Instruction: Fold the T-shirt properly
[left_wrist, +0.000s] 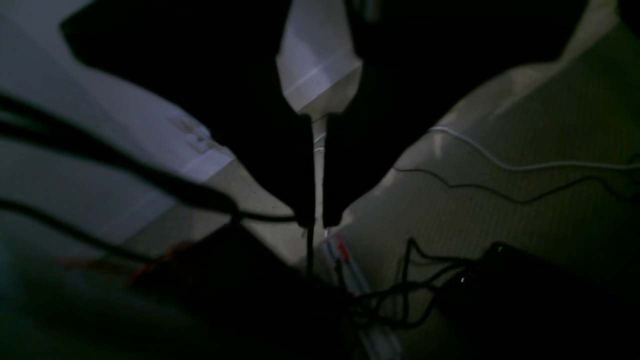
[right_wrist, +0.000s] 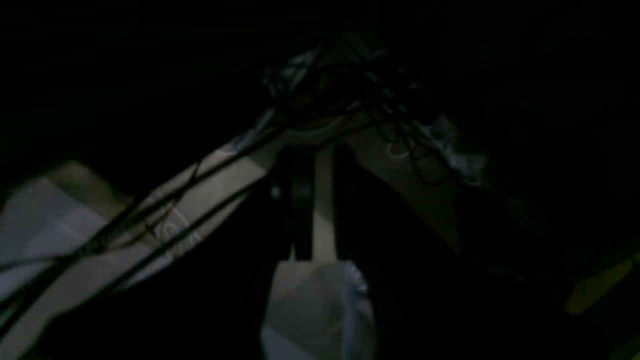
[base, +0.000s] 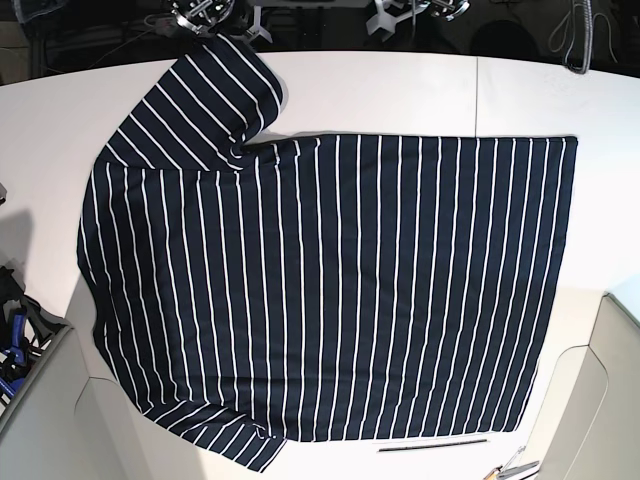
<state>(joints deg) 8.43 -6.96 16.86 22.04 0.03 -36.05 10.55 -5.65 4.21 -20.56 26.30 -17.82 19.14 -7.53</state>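
The T-shirt (base: 330, 290), dark navy with thin white stripes, lies spread flat on the white table (base: 400, 90) in the base view, its hem to the right. One sleeve (base: 215, 100) reaches the far left edge and the other (base: 240, 445) lies at the near left. Both arms are pulled back past the table's far edge, away from the cloth. In the dim left wrist view my left gripper (left_wrist: 318, 222) is shut, with nothing between its dark fingers. My right gripper (right_wrist: 322, 155) also shows its jaws nearly together and empty in the very dark right wrist view.
A thin black strip (base: 435, 446) lies near the front edge, with small tools (base: 515, 468) at the bottom right corner. Blue-handled items (base: 12, 345) sit off the left side. Loose cables (left_wrist: 500, 165) run across the surface below the left gripper.
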